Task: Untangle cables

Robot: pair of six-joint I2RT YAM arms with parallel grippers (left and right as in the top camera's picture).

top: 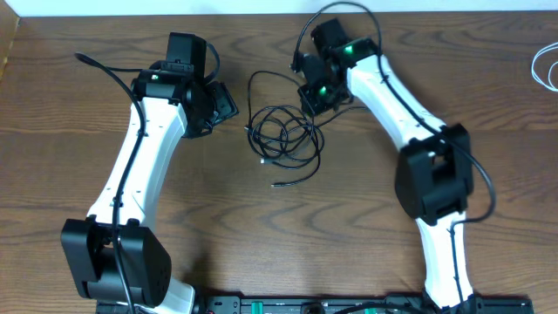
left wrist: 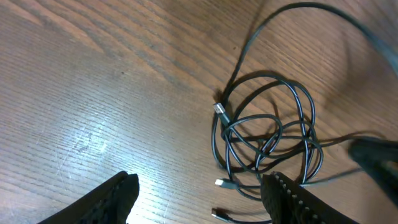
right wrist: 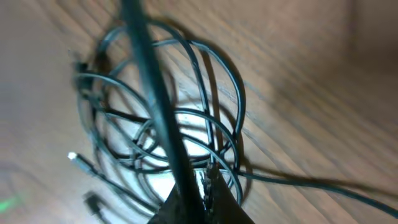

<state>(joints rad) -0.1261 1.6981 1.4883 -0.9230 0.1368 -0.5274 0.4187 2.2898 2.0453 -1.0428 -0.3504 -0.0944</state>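
Right fingers (right wrist: 205, 202) are pinched shut on the black cables (top: 281, 131) mid-worktop (top: 261, 227), at the pile's 1 o'clock, left fingers (left wrist: 118, 193) open and empty at 10 o'clock, so next up is probably teasing a loop out.

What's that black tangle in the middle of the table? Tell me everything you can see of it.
The black cables are thin, glossy cords looped into a loose knot, lying on the wooden table. Small plug tips stick out on one side. The right gripper pinches one strand at the knot's edge.
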